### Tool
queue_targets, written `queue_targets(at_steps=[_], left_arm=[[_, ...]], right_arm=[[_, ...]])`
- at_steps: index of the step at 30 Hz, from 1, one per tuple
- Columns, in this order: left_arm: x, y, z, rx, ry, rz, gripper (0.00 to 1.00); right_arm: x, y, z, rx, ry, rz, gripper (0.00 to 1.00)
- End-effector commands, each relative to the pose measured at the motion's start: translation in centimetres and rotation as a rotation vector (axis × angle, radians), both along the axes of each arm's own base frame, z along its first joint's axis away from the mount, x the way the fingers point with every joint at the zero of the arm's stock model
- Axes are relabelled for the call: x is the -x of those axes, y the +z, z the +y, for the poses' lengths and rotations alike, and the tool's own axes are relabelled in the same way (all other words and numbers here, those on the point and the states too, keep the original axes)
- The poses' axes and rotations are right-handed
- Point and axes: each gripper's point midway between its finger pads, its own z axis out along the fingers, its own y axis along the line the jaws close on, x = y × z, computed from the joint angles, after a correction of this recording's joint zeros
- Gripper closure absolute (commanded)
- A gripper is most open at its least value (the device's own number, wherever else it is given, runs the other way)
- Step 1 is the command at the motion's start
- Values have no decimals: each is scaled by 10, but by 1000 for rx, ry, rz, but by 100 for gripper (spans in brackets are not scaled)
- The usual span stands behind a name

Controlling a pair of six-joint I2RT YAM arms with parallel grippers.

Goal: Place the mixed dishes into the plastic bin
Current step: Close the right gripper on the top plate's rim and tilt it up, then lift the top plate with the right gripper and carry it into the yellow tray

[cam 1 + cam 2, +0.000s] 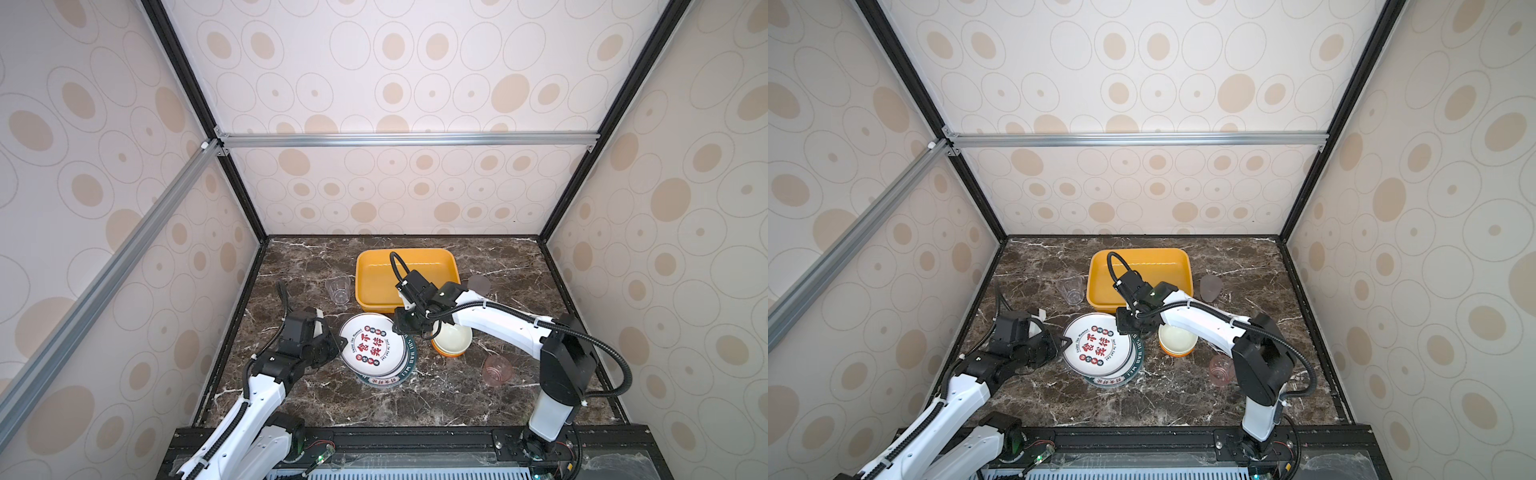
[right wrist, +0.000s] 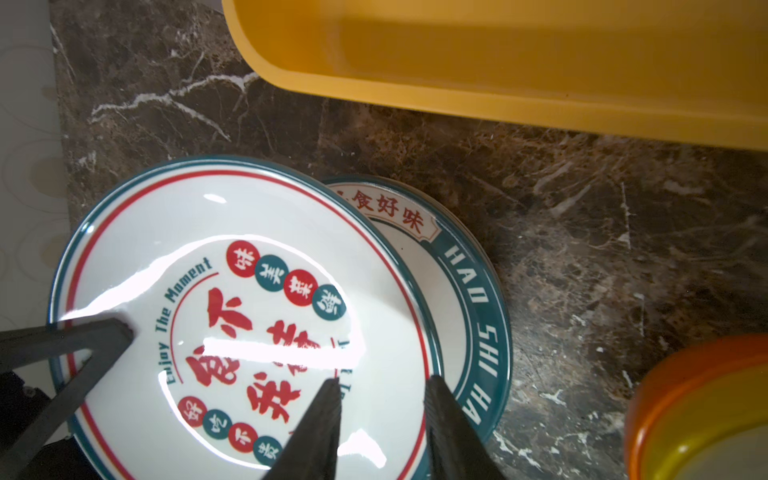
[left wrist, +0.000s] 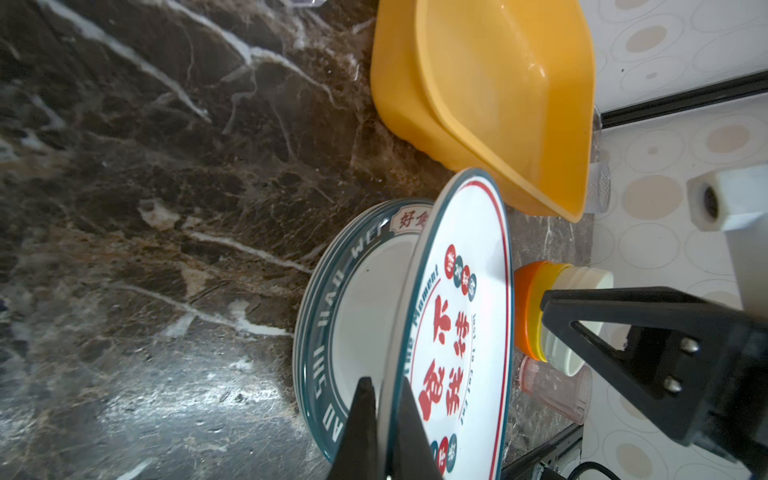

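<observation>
Left gripper (image 3: 384, 395) is clamped on the rim of the top plate (image 3: 457, 332), tipped up off the stack (image 2: 478, 291) beside the yellow bin (image 1: 374, 282), while the right gripper (image 2: 382, 380) looks loose around the far rim, so that one-edge pinch might let it swing and clatter.

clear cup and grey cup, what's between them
The bin sits between the clear cup and the grey cup; both top views show it.
</observation>
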Motion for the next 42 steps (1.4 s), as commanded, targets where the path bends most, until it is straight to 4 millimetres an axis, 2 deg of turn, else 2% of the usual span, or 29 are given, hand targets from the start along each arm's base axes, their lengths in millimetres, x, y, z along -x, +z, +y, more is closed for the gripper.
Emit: queue_targets(at_steps=[1, 8, 16, 27, 37, 40, 42], left_arm=[[-12, 40, -7, 51, -3, -96, 100], [-24, 68, -16, 143, 6, -165, 100], [-39, 96, -29, 249, -11, -230, 100], [-53, 122, -41, 321, -36, -276, 100], [-62, 128, -45, 335, -41, -282, 100], [-65, 129, -45, 331, -39, -284, 100], [-67, 129, -45, 325, -37, -283, 97]], right_arm=[[-4, 17, -8, -71, -28, -11, 62], [-15, 42, -31, -242, -102, -23, 59], [-25, 56, -52, -404, -176, -18, 58], [-30, 73, -41, -566, -162, -31, 59], [-32, 79, -38, -608, -149, -34, 79], [-33, 81, -38, -614, -147, -41, 87], [-34, 84, -39, -619, -147, -47, 96]])
